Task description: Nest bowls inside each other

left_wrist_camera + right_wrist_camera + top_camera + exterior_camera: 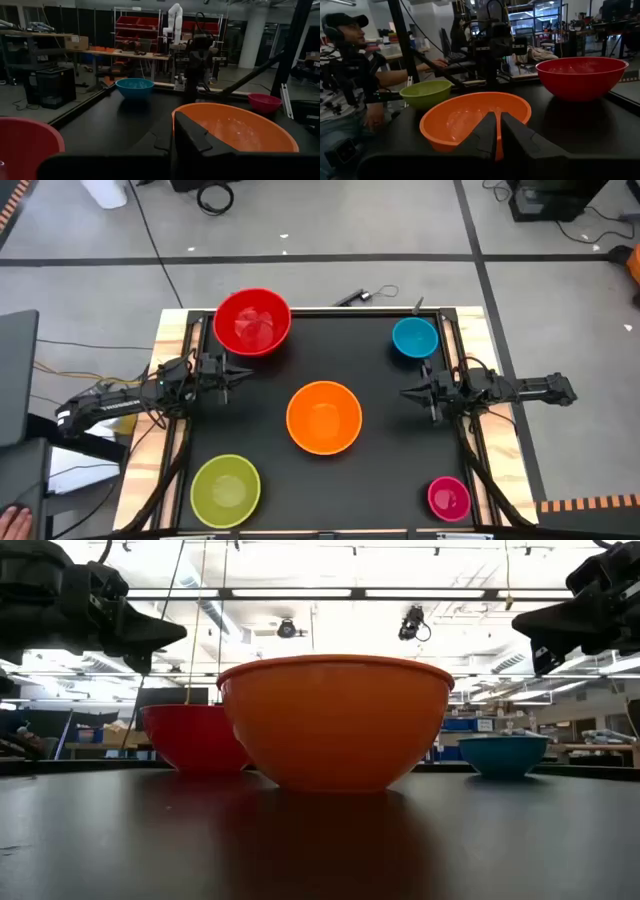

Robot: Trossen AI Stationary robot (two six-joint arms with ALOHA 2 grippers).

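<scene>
Bowls sit apart on my table [390, 480]; the orange bowl [324, 417] is in the middle. My left gripper [236, 376] and right gripper [408, 393] hang beside it, both nearly closed and holding nothing.

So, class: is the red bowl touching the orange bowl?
Apart. The high view shows bare black table between the red bowl at the far left and the orange bowl in the middle.

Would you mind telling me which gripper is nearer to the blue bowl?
The right gripper: it hangs just beside the blue bowl. The left gripper is across the table, next to the red bowl.
</scene>
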